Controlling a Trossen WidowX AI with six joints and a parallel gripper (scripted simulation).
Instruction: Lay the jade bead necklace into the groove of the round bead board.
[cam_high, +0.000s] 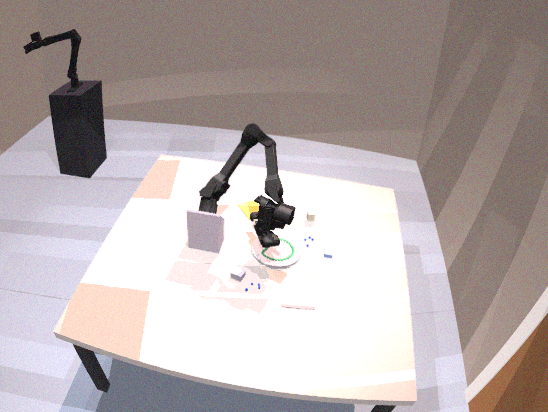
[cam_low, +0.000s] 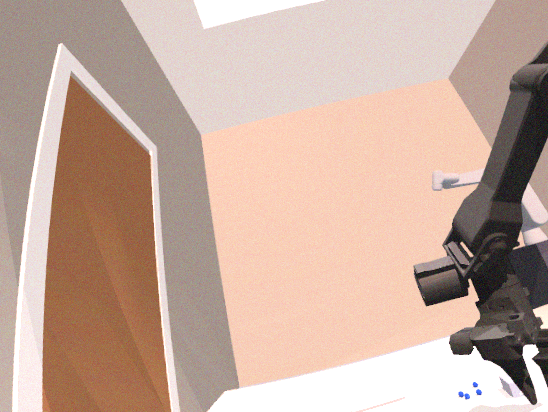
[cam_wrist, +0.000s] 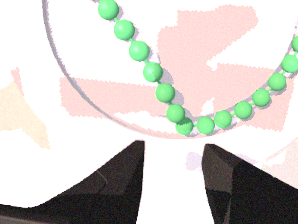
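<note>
The jade bead necklace (cam_high: 277, 260) (cam_wrist: 243, 110) lies on the round white bead board (cam_high: 281, 265) (cam_wrist: 68, 71). In the wrist view its right strand curves along near the board's edge. Its left strand runs nearly straight up and left across the inside, away from the rim, and the two meet in a sharp corner near the rim. My gripper (cam_high: 269, 242) (cam_wrist: 173, 152) is partly open with nothing between its fingers. The fingertips show just below that corner, outside the rim; their height above the board is hard to tell. The exterior view does not show the board.
An upright pale panel (cam_high: 205, 232) stands left of the board. A yellow piece (cam_high: 248, 209) lies behind it. Small blocks (cam_high: 238, 273) (cam_high: 311, 216) (cam_high: 328, 253), blue beads (cam_high: 252, 284) (cam_low: 478, 392) and a thin strip (cam_high: 298, 306) lie around the board.
</note>
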